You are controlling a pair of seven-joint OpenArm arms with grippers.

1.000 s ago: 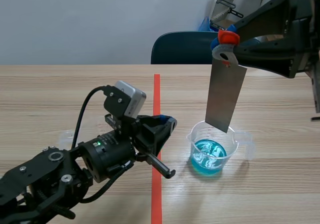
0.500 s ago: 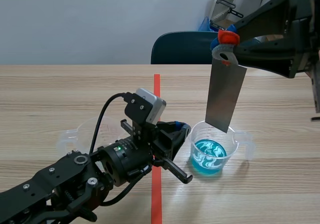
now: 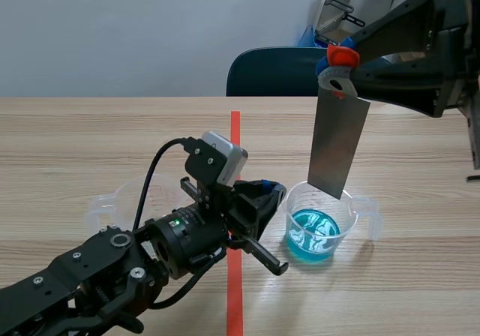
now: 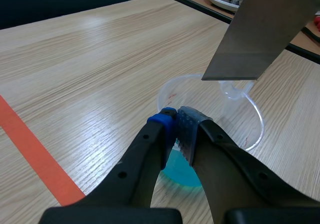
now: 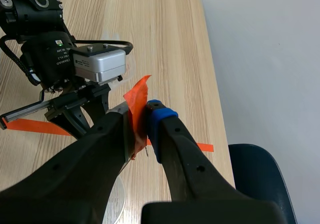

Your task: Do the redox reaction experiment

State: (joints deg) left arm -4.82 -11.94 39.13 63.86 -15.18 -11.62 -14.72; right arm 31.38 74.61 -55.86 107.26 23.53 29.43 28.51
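Finding: your right gripper is clamped on the orange-red tab at the top of the metal plate. The plate hangs with its long axis running 12 to 6 o'clock, near plumb.

The beaker of blue liquid stands on the table directly at 6 o'clock from the plate's lower edge. In the left wrist view that edge sits above the beaker's far rim, apart from the liquid.

Your left gripper sits at the beaker's 9 o'clock, pads pressed together at the near rim. I cannot tell whether the clear wall is pinched between them.

Judgement: the right arm alone carries the plate, so the dip is a straight descent toward 6 o'clock, shifted slightly nearer to clear the far rim.
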